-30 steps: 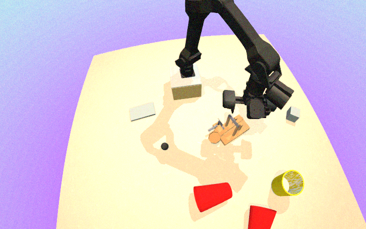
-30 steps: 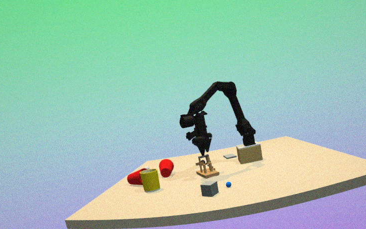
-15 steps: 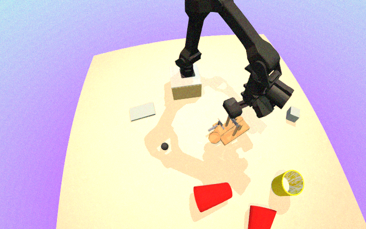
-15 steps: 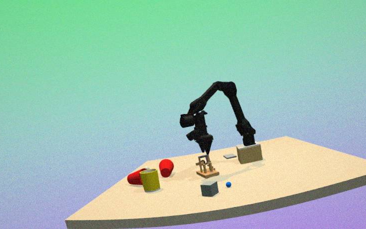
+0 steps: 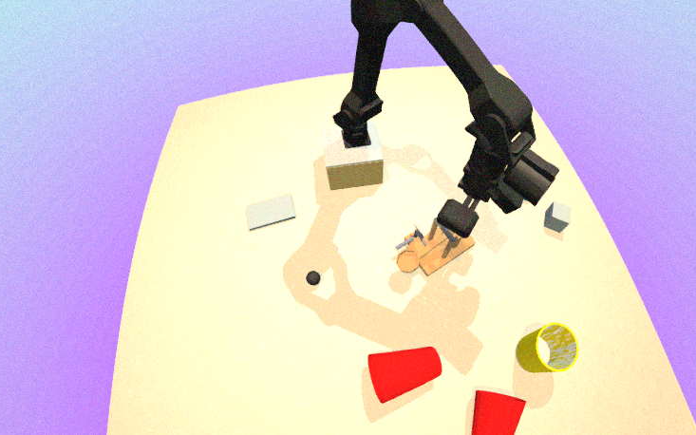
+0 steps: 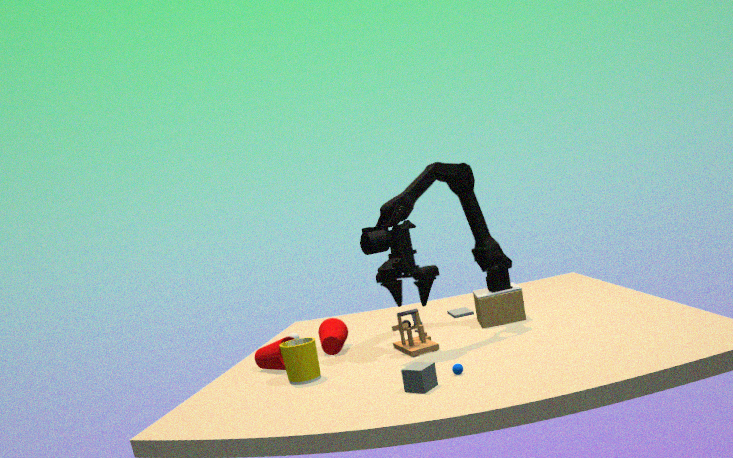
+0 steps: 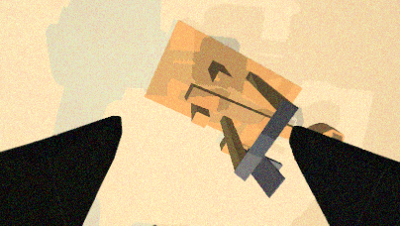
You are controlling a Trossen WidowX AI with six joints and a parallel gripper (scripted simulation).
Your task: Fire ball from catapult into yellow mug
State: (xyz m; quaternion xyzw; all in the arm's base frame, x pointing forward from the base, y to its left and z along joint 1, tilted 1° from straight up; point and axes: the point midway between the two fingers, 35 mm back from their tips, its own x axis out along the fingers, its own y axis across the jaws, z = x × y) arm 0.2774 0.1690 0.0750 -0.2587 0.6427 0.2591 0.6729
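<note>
Pale tabletop (image 5: 204,351) (image 6: 613,319) (image 7: 173,198) under catapult (image 5: 436,263) (image 6: 417,346) (image 7: 168,66), with blue ball (image 6: 457,369) unloaded at four o'clock, yellow mug (image 5: 528,351) (image 6: 301,362) at nine, by exterior view. Gripper (image 5: 458,218) (image 6: 412,305) (image 7: 208,129) spread wide, empty. Could clip crossbar (image 5: 446,233) (image 6: 407,312) (image 7: 267,140) if lowered askew, spoiling aim.

Below my spread fingertips (image 6: 412,305), the catapult's raised crossbar (image 6: 407,312) (image 7: 267,141) blocks a straight drop, while between the yellow mug (image 5: 528,351) (image 6: 301,361) and the grey cube (image 5: 556,217) (image 6: 418,377) I could pass low over the tabletop (image 5: 566,281) (image 6: 360,387)
</note>
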